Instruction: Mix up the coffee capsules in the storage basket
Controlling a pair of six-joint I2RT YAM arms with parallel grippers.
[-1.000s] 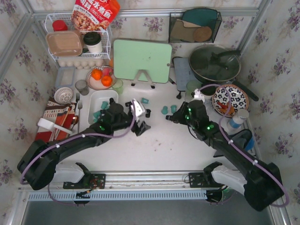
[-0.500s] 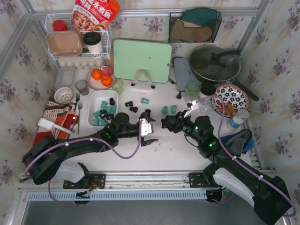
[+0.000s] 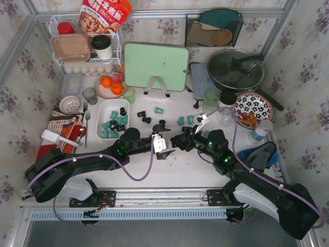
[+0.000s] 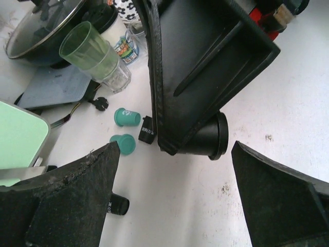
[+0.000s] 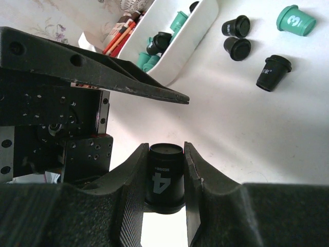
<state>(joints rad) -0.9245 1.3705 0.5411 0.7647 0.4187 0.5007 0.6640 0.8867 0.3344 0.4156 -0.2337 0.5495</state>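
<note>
While the right gripper [image 5: 165,150] clamps its fingers on a black capsule [image 5: 165,180] marked 4, the left gripper [image 3: 165,145] faces it near the table's middle, fingers wide apart and holding nothing. The basket [image 3: 107,107] sits on the table to the left of both, with teal and black capsules inside. Beyond the grippers, loose capsules lie on the table: three black ones [image 5: 235,25] near the basket and three teal ones [image 4: 126,117] further right.
</note>
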